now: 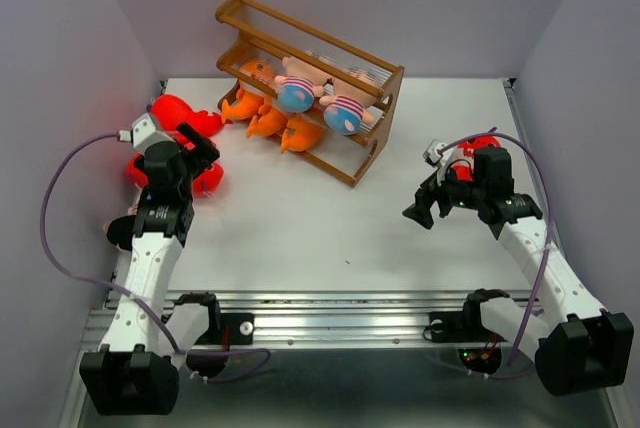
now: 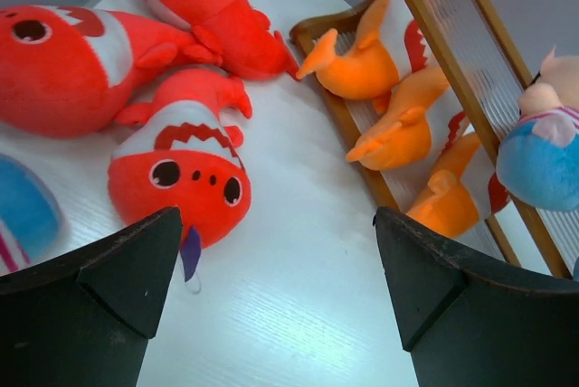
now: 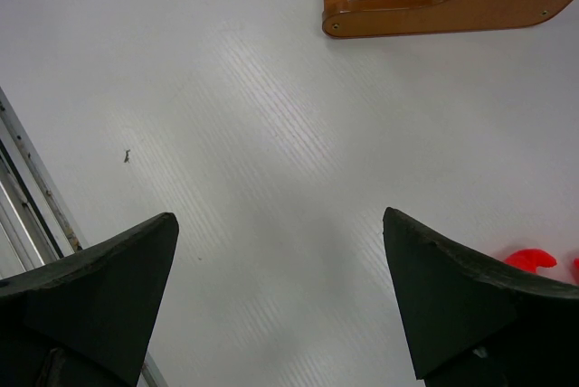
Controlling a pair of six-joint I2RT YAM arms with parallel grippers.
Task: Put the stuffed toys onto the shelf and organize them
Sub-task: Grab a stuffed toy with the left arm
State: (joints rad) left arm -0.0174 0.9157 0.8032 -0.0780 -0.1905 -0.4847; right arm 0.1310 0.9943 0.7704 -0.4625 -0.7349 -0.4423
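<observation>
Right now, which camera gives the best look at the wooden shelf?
The top external view: the whole shelf shows there, all three tiers and both side panels. The left wrist view catches only part of its lower tiers, holding the orange fish; the right wrist view shows just one bottom corner of a side panel.

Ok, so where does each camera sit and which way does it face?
Top external: above and behind, looking down on table, shelf, left arm and right arm.
Left wrist: on the left arm, facing red toys and orange toys past its open fingers.
Right wrist: on the right arm, facing table and shelf foot between open fingers.
Shared: both wrist views catch the shelf.
</observation>
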